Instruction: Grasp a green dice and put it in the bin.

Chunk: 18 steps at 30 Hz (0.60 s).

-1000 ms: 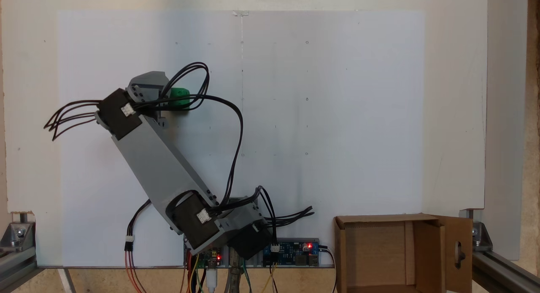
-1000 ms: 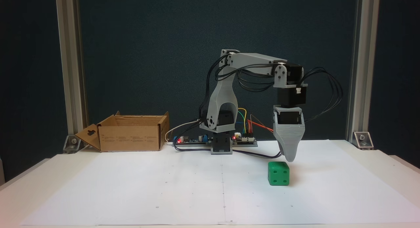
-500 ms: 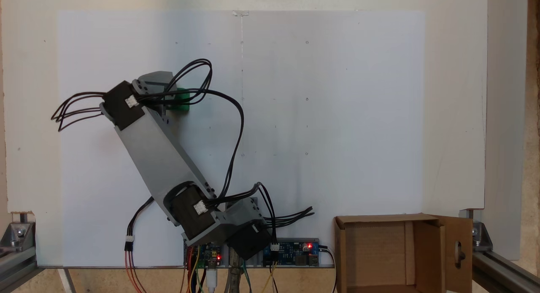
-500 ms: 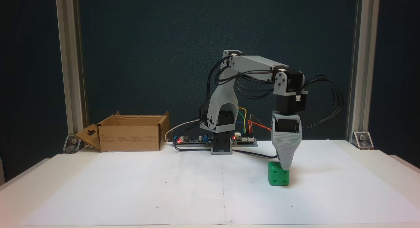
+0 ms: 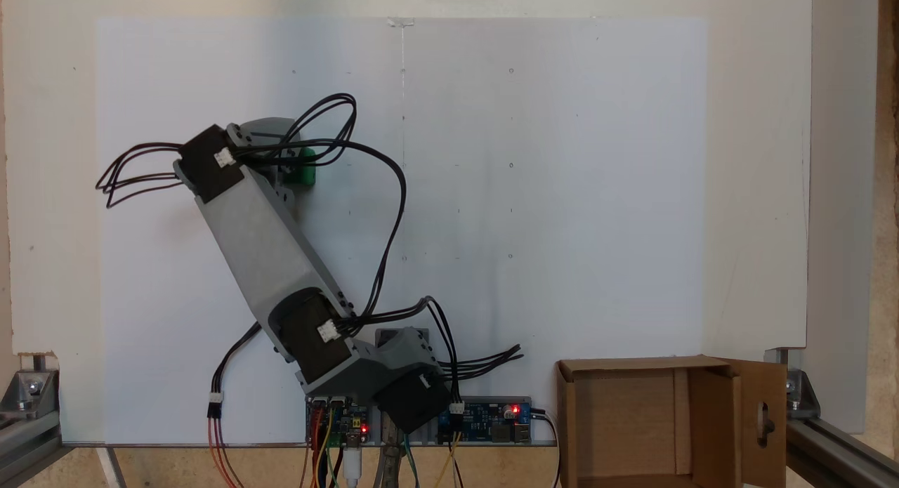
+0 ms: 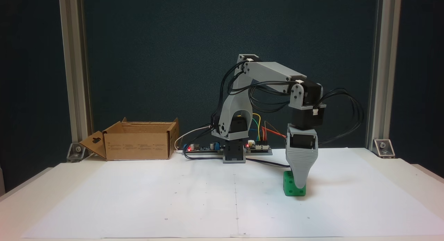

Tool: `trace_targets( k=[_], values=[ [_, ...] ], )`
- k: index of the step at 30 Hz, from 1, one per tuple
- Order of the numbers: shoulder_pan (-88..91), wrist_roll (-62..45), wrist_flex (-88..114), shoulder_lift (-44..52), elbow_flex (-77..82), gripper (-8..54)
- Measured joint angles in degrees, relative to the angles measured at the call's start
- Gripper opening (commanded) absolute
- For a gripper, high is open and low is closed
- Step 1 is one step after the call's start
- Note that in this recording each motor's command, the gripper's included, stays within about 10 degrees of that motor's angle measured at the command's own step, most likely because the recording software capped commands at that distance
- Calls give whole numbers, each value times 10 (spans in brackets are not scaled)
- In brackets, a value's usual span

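**Straddling the dice from straight above**

Hanging nose-down, the gripper point(image 6: 299, 188) has its tapered grey tip low over the front face of the green dice point(image 6: 290, 190), which sits flat on the white paper sheet point(image 6: 173, 199) to the right of the arm's base in the front-facing fixed view. The relation that matters is vertical: the tip is already down in front of the dice, not off to either side, so what is left of the approach is downward and then inward. From this side only one jaw shows, the other lying behind it, and I cannot tell whether the jaws stand apart or have come together on the cube. In the fixed view from above, the wrist and its black cables point(image 5: 365, 193) cover most of the dice point(image 5: 306, 173), leaving a green edge on the right of the grey gripper housing.

The cube has no long axis, so any pair of opposite flat faces should serve, provided the jaws meet them squarely.

The bin point(image 6: 138, 144) stands open and well apart, at the far left behind the paper; seen from above, it point(image 5: 723, 404) sits at the lower right, and its flap with the oval cutout folds outward. The carry, in my judgement, calls for a lift and a long swing across the base.
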State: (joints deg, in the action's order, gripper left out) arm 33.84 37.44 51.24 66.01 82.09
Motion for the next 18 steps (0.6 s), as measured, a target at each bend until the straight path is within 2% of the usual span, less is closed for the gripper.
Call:
trace_targets(
  k=[18],
  values=[
    [-11,-21,8,-19,0,389]
  ],
)
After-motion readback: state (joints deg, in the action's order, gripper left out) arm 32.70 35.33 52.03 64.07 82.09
